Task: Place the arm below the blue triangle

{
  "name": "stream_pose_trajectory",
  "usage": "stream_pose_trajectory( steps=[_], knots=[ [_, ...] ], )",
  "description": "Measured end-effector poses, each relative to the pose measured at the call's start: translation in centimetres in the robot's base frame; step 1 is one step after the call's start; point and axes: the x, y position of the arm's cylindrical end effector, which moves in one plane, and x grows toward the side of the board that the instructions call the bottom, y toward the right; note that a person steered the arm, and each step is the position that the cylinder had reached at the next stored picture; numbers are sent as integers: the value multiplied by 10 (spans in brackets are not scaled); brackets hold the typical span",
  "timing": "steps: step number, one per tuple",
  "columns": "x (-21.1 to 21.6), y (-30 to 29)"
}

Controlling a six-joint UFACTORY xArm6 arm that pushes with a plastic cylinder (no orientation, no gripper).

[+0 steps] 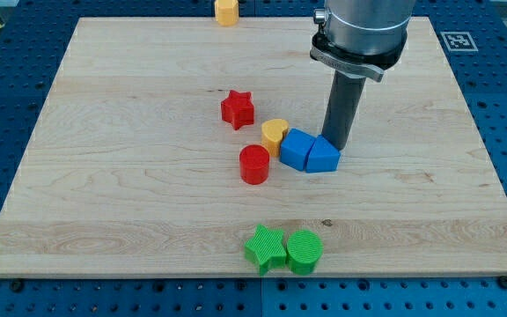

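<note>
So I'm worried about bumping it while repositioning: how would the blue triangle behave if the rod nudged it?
The blue triangle sits flat on the wooden board, so it would likely slide, not tip or roll. It looks like stiff moulded plastic, probably light. It touches the blue cube, so a leftward push would probably shift both. My tip is right at its upper right edge.

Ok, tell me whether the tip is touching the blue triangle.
Cannot tell. In the camera view my tip meets the blue triangle at its upper right edge with no visible gap, but one view can't confirm contact.

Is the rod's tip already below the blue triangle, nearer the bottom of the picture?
No: my tip sits at the blue triangle's upper right edge, not below it.
</note>
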Motion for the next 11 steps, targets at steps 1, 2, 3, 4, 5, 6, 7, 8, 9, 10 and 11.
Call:
stream_pose_trajectory(
  steps=[1,2,3,4,5,6,7,8,9,10,11],
  knots=[
    [0,0],
    [0,7],
    [15,30],
    [39,41],
    [49,40],
    [55,27],
    [56,21],
    [56,20],
    [56,19],
    [56,15],
    [56,5]
  ],
)
